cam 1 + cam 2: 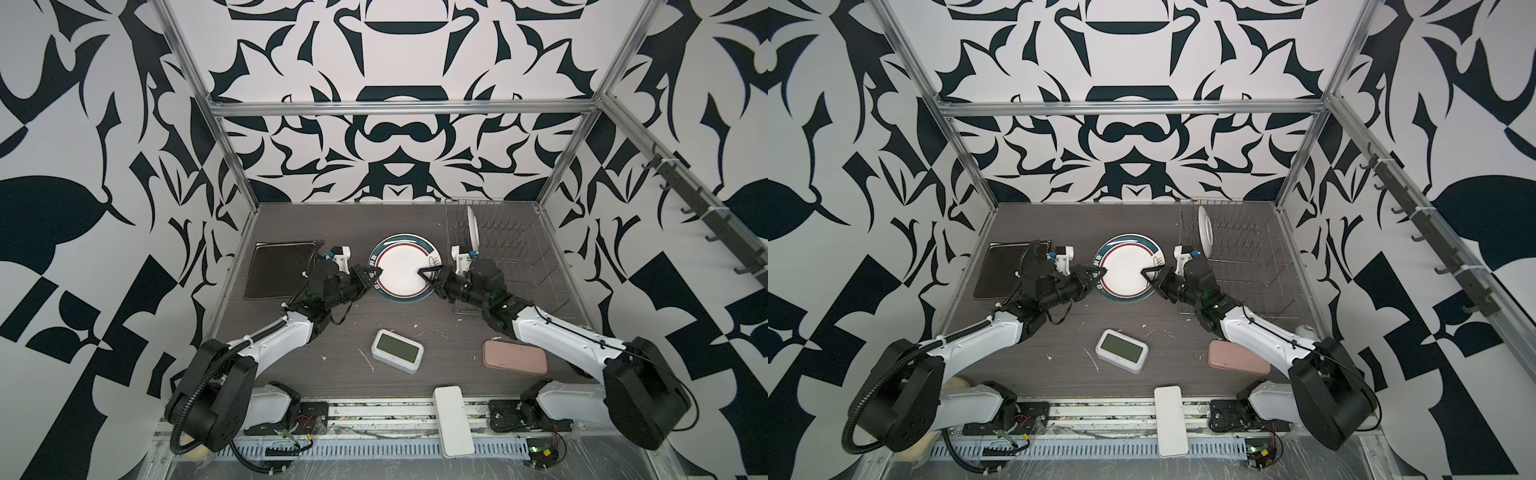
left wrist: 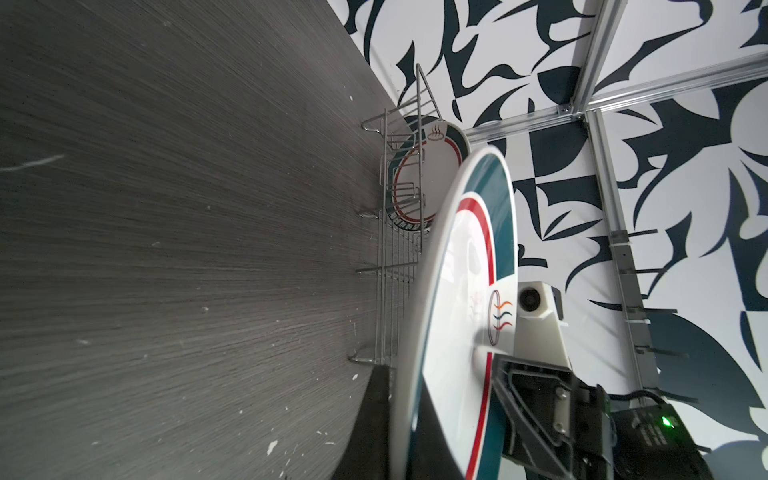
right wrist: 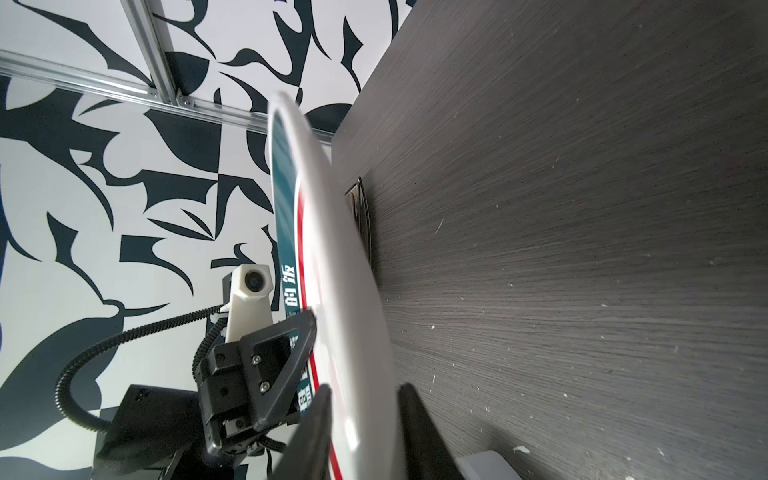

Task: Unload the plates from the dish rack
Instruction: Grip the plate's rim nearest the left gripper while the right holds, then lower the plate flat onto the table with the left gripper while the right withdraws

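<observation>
A round white plate (image 1: 401,270) (image 1: 1128,268) with a teal rim band hangs level above the table between both arms. My left gripper (image 1: 374,272) (image 2: 405,382) is shut on its left rim. My right gripper (image 1: 424,274) (image 3: 365,388) stands open, a finger on each side of the right rim, loosely around it. The dish rack (image 1: 498,249) (image 2: 399,232) sits at the back right. One more round plate (image 1: 472,230) (image 2: 428,178) stands upright in it. A dark square plate (image 1: 278,270) with a tan edge lies flat at the left, behind my left arm.
A white clock (image 1: 397,351) lies in the middle front and a pink case (image 1: 514,357) lies under my right forearm. A white box (image 1: 453,419) rests on the front rail. Metal frame posts and patterned walls close in the table.
</observation>
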`<state>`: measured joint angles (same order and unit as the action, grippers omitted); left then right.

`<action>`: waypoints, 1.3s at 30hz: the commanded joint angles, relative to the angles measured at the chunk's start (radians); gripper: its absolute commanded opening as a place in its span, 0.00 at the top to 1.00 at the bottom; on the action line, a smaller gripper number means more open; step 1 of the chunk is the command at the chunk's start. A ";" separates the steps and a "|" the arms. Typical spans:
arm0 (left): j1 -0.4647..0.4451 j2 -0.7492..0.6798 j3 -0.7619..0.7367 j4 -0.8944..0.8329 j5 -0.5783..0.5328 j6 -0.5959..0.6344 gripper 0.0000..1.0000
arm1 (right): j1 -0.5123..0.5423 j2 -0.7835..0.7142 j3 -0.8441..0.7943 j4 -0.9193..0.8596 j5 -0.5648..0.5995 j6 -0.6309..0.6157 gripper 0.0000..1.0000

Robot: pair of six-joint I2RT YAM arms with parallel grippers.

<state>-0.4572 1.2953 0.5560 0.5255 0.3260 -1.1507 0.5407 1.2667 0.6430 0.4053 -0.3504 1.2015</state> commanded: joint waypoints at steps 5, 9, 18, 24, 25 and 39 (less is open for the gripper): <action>0.079 -0.013 0.016 -0.022 -0.007 -0.010 1.00 | -0.068 -0.005 0.043 0.056 -0.090 0.035 0.33; 0.097 -0.054 0.027 -0.089 -0.065 0.013 1.00 | -0.092 -0.002 0.060 0.024 -0.111 0.033 0.28; 0.116 0.035 0.036 -0.130 -0.184 0.028 1.00 | -0.138 0.011 0.167 -0.125 -0.139 -0.045 0.25; 0.132 0.113 0.038 -0.102 -0.228 0.002 1.00 | -0.168 0.002 0.204 -0.204 -0.130 -0.090 0.25; 0.134 0.131 0.044 -0.098 -0.227 -0.003 1.00 | -0.171 -0.001 0.209 -0.212 -0.130 -0.095 0.25; 0.138 0.334 0.089 0.058 -0.243 -0.104 1.00 | -0.194 -0.002 0.283 -0.360 -0.111 -0.207 0.24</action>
<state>-0.3225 1.6173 0.6079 0.4854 0.0917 -1.2209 0.3527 1.2839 0.8825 0.0582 -0.4641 1.0382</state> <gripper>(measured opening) 0.090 0.759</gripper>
